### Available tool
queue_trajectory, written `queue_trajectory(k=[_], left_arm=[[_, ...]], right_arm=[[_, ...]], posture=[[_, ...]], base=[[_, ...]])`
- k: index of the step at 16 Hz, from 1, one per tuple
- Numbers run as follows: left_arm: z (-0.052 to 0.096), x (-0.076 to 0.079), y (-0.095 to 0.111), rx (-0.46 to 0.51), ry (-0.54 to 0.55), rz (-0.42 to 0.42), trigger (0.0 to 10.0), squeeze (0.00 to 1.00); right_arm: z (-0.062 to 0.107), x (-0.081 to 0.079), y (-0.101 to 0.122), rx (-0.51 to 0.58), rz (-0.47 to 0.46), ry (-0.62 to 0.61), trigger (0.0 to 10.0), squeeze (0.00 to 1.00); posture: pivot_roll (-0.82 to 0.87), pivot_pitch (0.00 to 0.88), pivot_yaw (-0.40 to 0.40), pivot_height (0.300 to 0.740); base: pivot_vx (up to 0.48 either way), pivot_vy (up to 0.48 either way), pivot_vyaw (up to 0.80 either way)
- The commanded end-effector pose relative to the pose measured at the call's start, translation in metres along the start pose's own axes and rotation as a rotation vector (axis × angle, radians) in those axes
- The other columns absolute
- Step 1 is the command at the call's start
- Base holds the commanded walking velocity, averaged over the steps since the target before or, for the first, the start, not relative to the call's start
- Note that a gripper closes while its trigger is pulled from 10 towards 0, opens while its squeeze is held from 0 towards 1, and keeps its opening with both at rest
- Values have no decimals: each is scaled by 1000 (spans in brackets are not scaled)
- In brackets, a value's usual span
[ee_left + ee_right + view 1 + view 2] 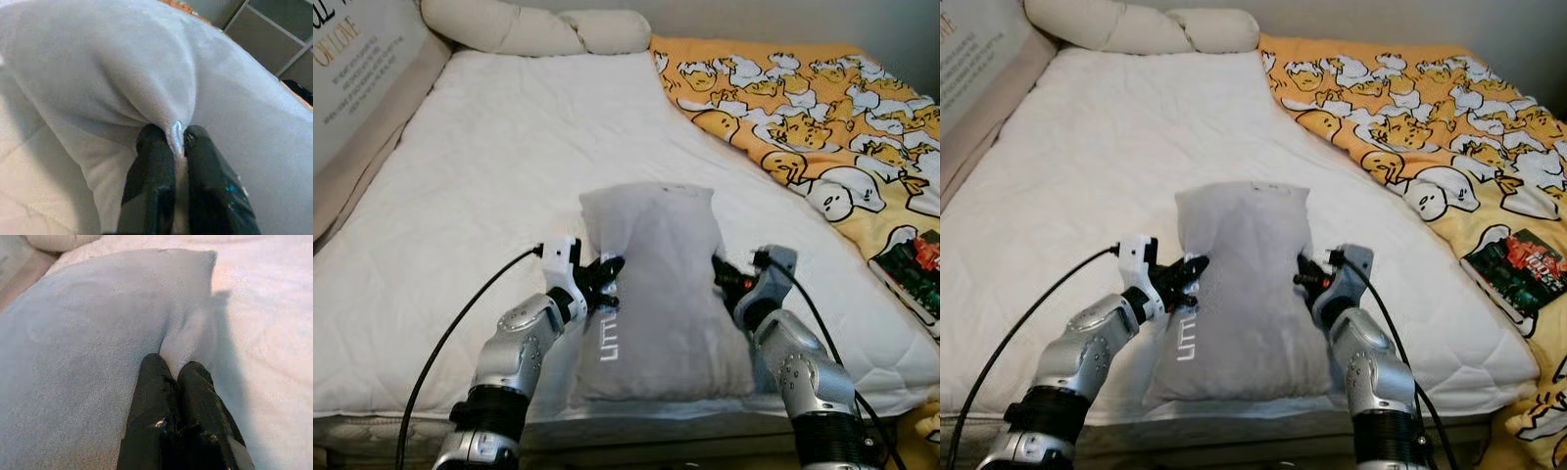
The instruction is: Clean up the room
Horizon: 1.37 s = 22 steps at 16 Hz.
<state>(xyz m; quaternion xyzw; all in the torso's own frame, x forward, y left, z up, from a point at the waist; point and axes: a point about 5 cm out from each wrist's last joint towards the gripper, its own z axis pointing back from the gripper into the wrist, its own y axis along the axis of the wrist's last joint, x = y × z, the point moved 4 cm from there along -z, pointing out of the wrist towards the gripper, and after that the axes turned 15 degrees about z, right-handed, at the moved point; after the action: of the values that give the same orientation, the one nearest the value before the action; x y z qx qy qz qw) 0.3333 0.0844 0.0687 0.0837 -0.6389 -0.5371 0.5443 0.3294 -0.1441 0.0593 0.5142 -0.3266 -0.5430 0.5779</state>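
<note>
Pillow pinched between left claw and right claw.

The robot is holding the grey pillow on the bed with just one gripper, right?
Not quite. Both grippers hold the grey pillow. In the left eye view the left gripper pinches one side and the right gripper pinches the other. Each wrist view shows black fingers shut on a fold of the fabric. The pillow does sit on the bed.
</note>
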Motion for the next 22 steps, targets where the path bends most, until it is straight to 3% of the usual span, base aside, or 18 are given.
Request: queue_trajectory(k=[1, 5, 6, 7, 8, 9, 10, 22], left_arm=[[-4, 19, 5, 8, -54, -29, 0, 0], [11, 34, 32, 74, -41, -220, 0, 0], [14, 38, 37, 96, -28, -267, 1647, 0], [16, 43, 42, 117, -15, -312, 8863, 0], [17, 46, 47, 137, 0, -341, 10000, 0], [17, 48, 52, 162, 5, -383, 10000, 0], [17, 46, 59, 204, 52, -369, 10000, 0], [18, 40, 61, 208, 114, -402, 10000, 0]], right_arm=[[-1, -7, 17, 70, -4, 10, 0, 0], [10, -18, 56, 269, 53, 9, 0, 0], [14, -20, 57, 268, 74, 2, 0, 0], [17, -21, 54, 247, 97, -18, 0, 0], [18, -20, 51, 242, 93, -27, 0, 0], [19, -19, 49, 234, 88, -35, 0, 0], [21, -17, 51, 239, 149, -73, 10000, 0], [15, -18, 53, 227, 187, -117, 10000, 0]], posture=[[38, 0, -25, 740], [46, 0, -30, 740], [47, 0, -32, 740], [46, 0, -33, 740], [46, 0, -32, 740], [43, 0, -27, 740], [39, 0, -20, 740], [59, 0, -35, 740]], base=[[0, 0, 0], [0, 0, 0], [0, 0, 0], [0, 0, 0], [0, 0, 0], [0, 0, 0], [0, 0, 0], [0, 303, 0]])
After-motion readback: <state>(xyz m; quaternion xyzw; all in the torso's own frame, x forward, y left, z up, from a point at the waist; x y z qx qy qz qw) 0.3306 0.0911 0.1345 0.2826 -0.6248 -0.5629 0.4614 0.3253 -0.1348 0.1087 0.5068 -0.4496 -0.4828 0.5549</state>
